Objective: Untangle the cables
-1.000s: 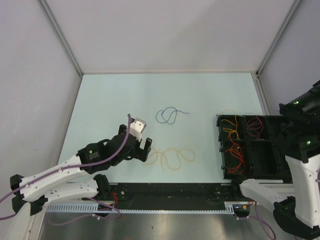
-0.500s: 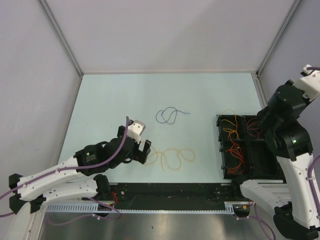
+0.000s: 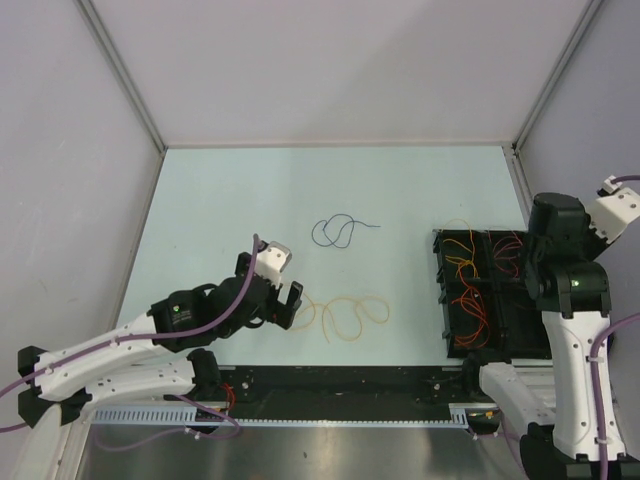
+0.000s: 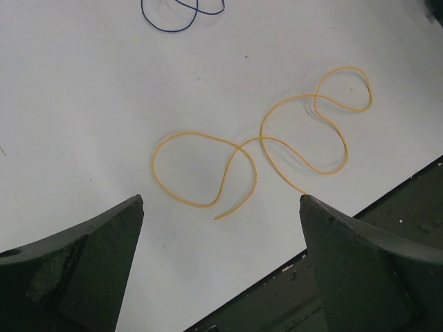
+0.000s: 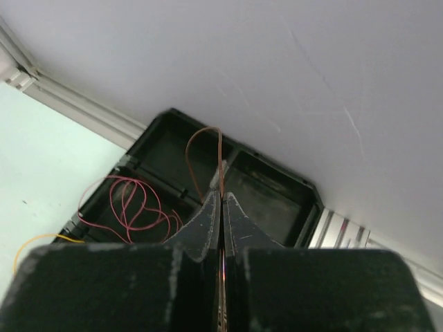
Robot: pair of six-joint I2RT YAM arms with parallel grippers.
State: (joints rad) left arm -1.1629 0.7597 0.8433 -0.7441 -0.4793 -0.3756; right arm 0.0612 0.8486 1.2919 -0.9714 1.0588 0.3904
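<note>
Status: left gripper (image 4: 220, 202) released, hovering over yellow cable (image 4: 261, 138); blue cable (image 3: 335, 232) at its 12 o'clock. I see right gripper (image 5: 221, 197) clenched on red-brown cable (image 5: 187, 152) above bin (image 5: 270, 200), 3 o'clock side of table (image 3: 220, 200).

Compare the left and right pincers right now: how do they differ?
The left pincer is wide open; the right pincer is shut. The left holds nothing, with the yellow cable lying loose below it; the right pinches a reddish cable that loops out past its tips. The left is over the bare table; the right is over the black bin. Both face cables.
</note>
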